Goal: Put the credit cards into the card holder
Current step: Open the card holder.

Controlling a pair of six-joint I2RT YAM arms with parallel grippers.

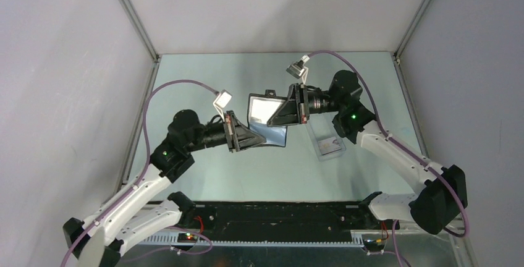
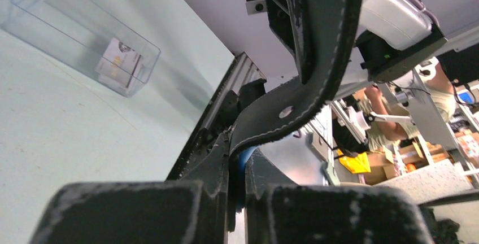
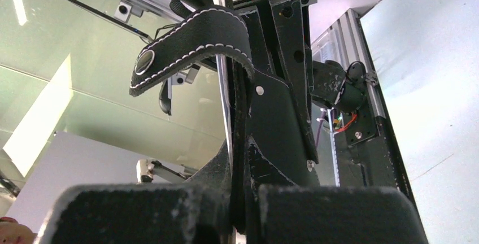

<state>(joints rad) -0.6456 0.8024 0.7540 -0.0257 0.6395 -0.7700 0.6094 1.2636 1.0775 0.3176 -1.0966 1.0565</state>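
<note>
Pale green counter (image 1: pixel 247 174) filled the floor of the grey-walled enclosure, and on it, off toward my right arm, lay the clear box (image 1: pixel 326 144), my landmark for everything else. Lifted above the counter, just to the left of that box and a little farther from my bases, hung the card holder (image 1: pixel 267 114), spread open between my two arms with its pale inner face turned up toward the overhead camera. My left end effector (image 1: pixel 258 140) was clenched on the card holder's near lower edge, on the side away from the box; from that wrist I saw a thin black flap with a sliver of blue pinched between the fingers (image 2: pixel 124 213). My right end effector (image 1: pixel 279 115) was clamped on the upper edge, the side nearer the box, and from that wrist the snap tab (image 3: pixel 186 40) curled loosely above the closed fingers (image 3: pixel 333 213). I judged that I held it by opposite edges so the fold stayed apart and the pockets were exposed. The credit cards (image 2: pixel 120 63) I could see sat inside the clear box, at one end of it, well apart from both end effectors; whether any card was already in a pocket I could not tell. With both end effectors occupied, one would likely have to let go before a card could be fetched.
</note>
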